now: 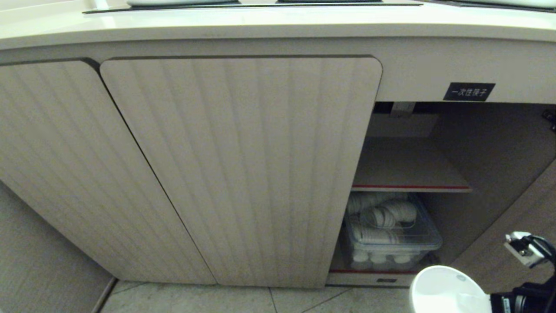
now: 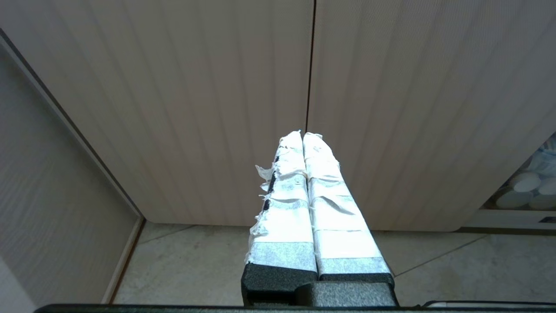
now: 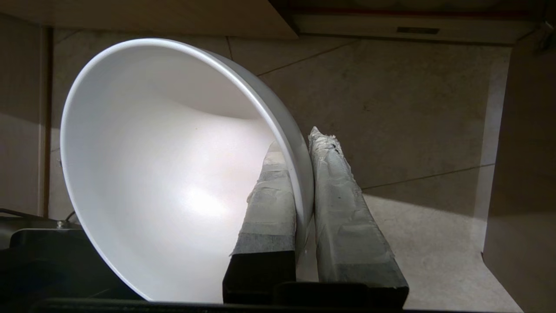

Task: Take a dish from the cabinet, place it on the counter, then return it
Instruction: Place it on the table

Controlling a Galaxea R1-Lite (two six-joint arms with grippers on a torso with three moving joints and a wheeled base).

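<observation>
Dish: you have the white ceramic bowl [image 1: 447, 291] low at the right of the head view, outside the cabinet and above the tiled floor, tipped on its side.
Bench: your cream bench [image 1: 260, 26] runs across the top of the head view, with black cooktop panels [image 1: 243, 5] set into it; the bowl is well below it.
Cabinet: you see the low cabinet [image 1: 434, 69] under the bench, its right bay open, with two ribbed beige doors [image 1: 234, 165] covering the bays to the left.
Floor: grey tiles [image 3: 391, 113] lie beneath the bowl in the right wrist view.
Shelf: a red-edged inner shelf [image 1: 408, 174] sits bare in the open bay.
Bin: a clear plastic bin [image 1: 391, 234] of stacked white paper cups stands under that shelf, at the cabinet's bottom.
Label: a small black label [image 1: 468, 91] with white characters sits above the open bay.
Right pincer: your right pincer [image 3: 304, 174] is clamped narrow on the bowl's rim, one taped finger [image 3: 271, 204] inside the bowl and the other outside.
Left pincer: your left pincer [image 2: 302, 137] is parked facing the closed doors, its taped fingers [image 2: 286, 204] pressed together on nothing.
</observation>
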